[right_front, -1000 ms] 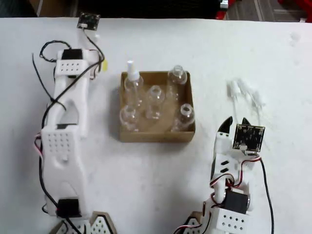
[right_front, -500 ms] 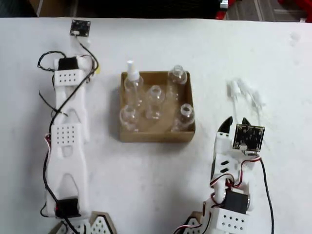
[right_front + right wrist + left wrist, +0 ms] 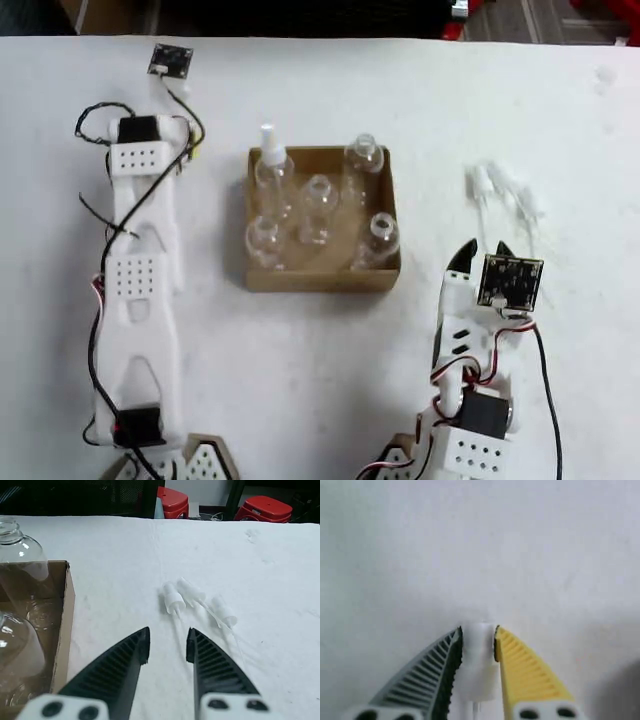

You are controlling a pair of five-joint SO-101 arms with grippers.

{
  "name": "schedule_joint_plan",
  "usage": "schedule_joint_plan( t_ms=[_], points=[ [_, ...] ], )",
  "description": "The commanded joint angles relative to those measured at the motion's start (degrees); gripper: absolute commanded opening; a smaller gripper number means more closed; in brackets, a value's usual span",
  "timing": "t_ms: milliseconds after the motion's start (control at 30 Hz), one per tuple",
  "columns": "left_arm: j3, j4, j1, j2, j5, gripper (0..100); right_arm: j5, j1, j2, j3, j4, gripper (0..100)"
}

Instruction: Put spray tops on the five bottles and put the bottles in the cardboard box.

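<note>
A cardboard box (image 3: pixel 322 277) stands mid-table with several clear bottles in it. One bottle (image 3: pixel 271 172) at its far left corner wears a white spray top; the others, such as one (image 3: pixel 378 240) at the near right, are bare-necked. Three loose spray tops (image 3: pixel 502 190) lie right of the box, also seen as spray tops (image 3: pixel 173 598) ahead of my right gripper (image 3: pixel 167 647), which is open and empty a short way before them. My left gripper (image 3: pixel 478 630) is shut on a white spray top (image 3: pixel 480 652) just above the white table. The left arm (image 3: pixel 140 270) lies stretched along the table's left side.
The box wall (image 3: pixel 66 611) and a bottle (image 3: pixel 17 542) sit close beside my right gripper. White table surface (image 3: pixel 330 360) lies open between the arms, nearer than the box. Red stools (image 3: pixel 172 500) stand beyond the far edge.
The left arm has stretched out flatter and its wrist end has shifted slightly left and nearer. The right arm, box and loose spray tops have not moved.
</note>
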Motion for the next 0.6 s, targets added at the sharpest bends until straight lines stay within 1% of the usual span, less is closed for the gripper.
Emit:
schedule_joint_plan(
  t_ms=[0, 100, 167, 233, 367, 467, 567],
  points=[
    [-2.64, 11.08, 2.07, -6.11, -0.44, 9, -0.09, -0.31, 0.13, 0.53, 0.31, 10.5],
    [-2.37, 17.58, 1.63, -9.89, -0.53, 9, -0.09, -0.31, 0.13, 0.53, 0.31, 10.5],
    [-0.44, 18.37, 1.19, -12.09, -0.53, 9, -0.09, -0.31, 0.13, 0.53, 0.22, 10.5],
    [4.22, 18.29, -0.13, -14.55, -0.53, 9, -0.09, -0.22, 0.13, 0.53, 0.22, 10.5],
    [20.4, 18.29, -0.57, -22.81, -0.53, 9, -0.09, -0.22, 0.13, 0.53, 0.22, 10.5],
    [34.55, 18.2, -0.13, -32.31, -0.53, 9, -0.09, -0.22, 0.13, 0.53, 0.22, 10.5],
    [43.87, 17.32, -0.13, -42.77, -0.53, 9, -0.09, -0.22, 0.13, 0.53, 0.22, 10.5]
  ],
)
